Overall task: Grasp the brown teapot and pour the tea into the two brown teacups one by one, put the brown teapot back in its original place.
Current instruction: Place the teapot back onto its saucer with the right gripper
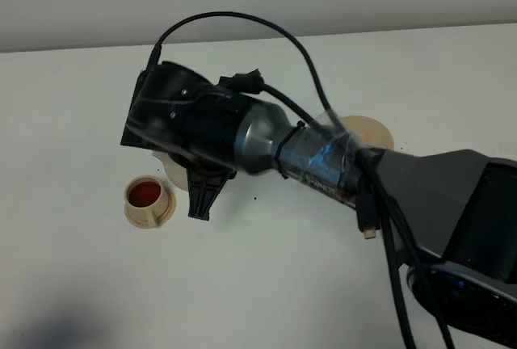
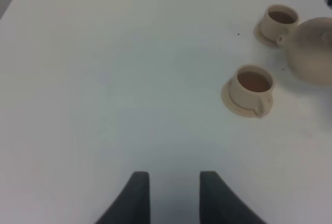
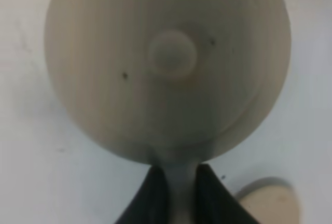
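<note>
Tan brown teapot (image 3: 166,63) clamped by its handle in right hand (image 3: 176,193), hanging near two brown teacups (image 2: 251,89), both seemingly filled. Saucer (image 1: 373,132) back behind along the arm. Left hand (image 2: 169,195) apart, idle over desk (image 2: 104,79).

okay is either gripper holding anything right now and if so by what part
The right gripper holds the brown teapot by its loop handle. The left gripper is open and holds nothing.

Table (image 1: 266,284): white, plain. On it: two pale-tan teacups, one (image 2: 252,88) nearer the left camera, one (image 2: 277,23) beyond, both holding brown liquid; flat round tan disc (image 1: 373,132), well apart.
</note>
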